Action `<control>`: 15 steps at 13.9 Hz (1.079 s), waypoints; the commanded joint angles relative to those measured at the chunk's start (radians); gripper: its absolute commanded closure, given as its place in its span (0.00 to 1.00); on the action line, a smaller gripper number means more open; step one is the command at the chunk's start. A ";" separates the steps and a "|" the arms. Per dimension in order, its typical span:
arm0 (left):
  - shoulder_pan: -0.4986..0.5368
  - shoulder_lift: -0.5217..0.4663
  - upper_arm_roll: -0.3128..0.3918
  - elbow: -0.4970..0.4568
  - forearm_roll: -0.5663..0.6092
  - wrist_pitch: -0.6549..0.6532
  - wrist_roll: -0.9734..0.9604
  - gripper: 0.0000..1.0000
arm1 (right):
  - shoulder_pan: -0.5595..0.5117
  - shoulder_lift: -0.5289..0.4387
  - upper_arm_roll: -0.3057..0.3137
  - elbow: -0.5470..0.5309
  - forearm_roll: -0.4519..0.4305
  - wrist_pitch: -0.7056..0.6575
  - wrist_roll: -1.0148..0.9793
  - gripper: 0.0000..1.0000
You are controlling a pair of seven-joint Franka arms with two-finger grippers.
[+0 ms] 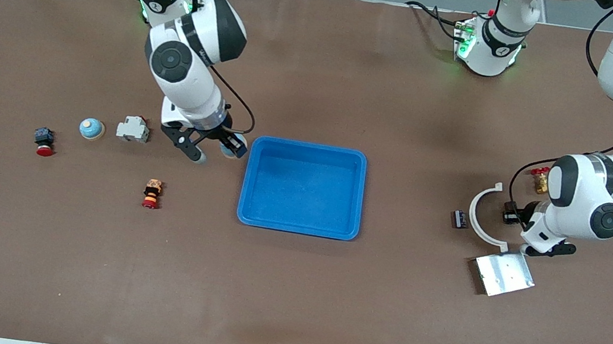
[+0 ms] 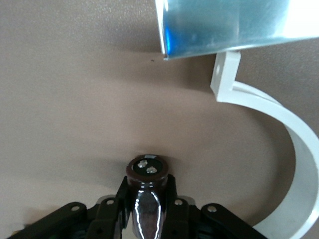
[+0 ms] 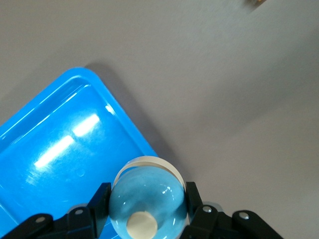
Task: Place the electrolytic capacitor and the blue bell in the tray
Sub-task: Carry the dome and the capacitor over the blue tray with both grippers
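From the front, we see the blue tray at frame centre, with the right gripper just beside its upper-left corner. The left gripper sits at right.

In the left wrist view, our fingers clamp the electrolytic capacitor, bottom centre.

In the right wrist view, our fingers grasp the blue bell at the tray's edge.

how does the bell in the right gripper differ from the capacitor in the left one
The blue bell is a pale blue dome with a cream button; the capacitor is a dark glossy cylinder with two metal terminals. The bell hangs at the tray edge, the capacitor low beside the white curved bracket. Both are gripped.
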 commanded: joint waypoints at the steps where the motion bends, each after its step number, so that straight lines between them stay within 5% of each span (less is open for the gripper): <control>1: 0.000 -0.029 -0.002 -0.005 -0.018 -0.011 0.003 1.00 | 0.048 0.031 -0.009 0.001 -0.004 0.054 0.070 1.00; 6: -0.003 -0.090 -0.005 0.004 -0.014 -0.091 -0.002 1.00 | 0.107 0.097 -0.014 0.021 -0.018 0.094 0.170 1.00; 9: -0.012 -0.109 -0.009 0.098 -0.017 -0.219 -0.046 1.00 | 0.130 0.160 -0.014 0.056 -0.069 0.123 0.243 1.00; 15: -0.026 -0.135 -0.169 0.314 -0.022 -0.503 -0.364 1.00 | 0.180 0.309 -0.014 0.183 -0.188 0.121 0.434 1.00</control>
